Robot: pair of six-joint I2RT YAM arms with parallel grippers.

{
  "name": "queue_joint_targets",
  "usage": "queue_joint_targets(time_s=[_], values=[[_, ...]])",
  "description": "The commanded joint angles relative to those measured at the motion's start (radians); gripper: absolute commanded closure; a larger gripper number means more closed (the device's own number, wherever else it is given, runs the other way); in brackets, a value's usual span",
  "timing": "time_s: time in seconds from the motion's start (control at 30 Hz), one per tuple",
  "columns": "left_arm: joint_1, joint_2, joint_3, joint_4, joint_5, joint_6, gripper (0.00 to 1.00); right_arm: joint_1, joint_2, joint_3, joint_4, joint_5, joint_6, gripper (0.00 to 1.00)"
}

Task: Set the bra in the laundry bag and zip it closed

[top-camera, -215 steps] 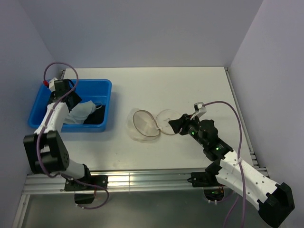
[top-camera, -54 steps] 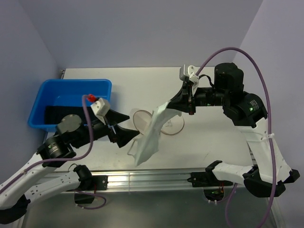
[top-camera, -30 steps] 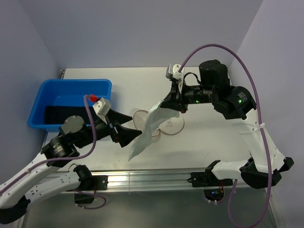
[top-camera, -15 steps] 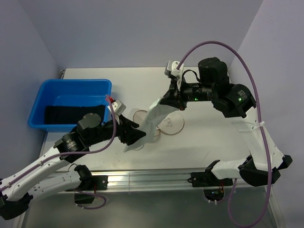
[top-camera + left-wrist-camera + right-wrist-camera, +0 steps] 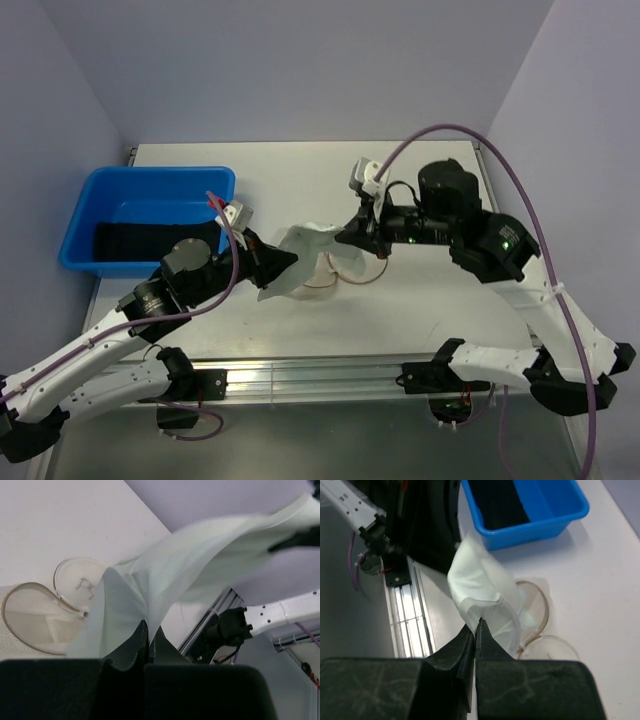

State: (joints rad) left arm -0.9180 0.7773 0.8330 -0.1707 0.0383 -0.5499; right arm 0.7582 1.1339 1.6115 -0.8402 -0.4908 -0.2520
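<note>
Laundry bag (image 5: 30, 615) lies open on table (image 5: 420, 180), round lid flopped beside it. Bra (image 5: 300, 250) up in air over laundry bag, stretched between both grippers. Left gripper (image 5: 285, 264) pinches bra's near end, jaws tight. Right gripper (image 5: 347, 238) pinches far end, jaws tight. Blue tub (image 5: 150, 185) left of laundry bag, black cloth (image 5: 150, 240) inside.

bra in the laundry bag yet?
Out. The bra hangs pinched between the left gripper and right gripper, over the open laundry bag.
</note>
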Motion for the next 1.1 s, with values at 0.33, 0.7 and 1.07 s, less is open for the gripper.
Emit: queue_joint_targets(time_s=[0.33,0.7,1.07], values=[[0.119,0.094,0.069,0.206,0.015,-0.065,1.00,0.219,-0.263,-0.502,0.308,0.118,0.177,0.46],[0.119,-0.002,-0.085,0.376,0.274,-0.027,1.00,0.172,-0.295,-0.481,0.467,0.290,0.106,0.07],[0.117,-0.053,-0.267,0.904,0.762,-0.108,1.00,-0.040,-0.169,-0.223,0.182,-0.362,-0.173,0.01]])
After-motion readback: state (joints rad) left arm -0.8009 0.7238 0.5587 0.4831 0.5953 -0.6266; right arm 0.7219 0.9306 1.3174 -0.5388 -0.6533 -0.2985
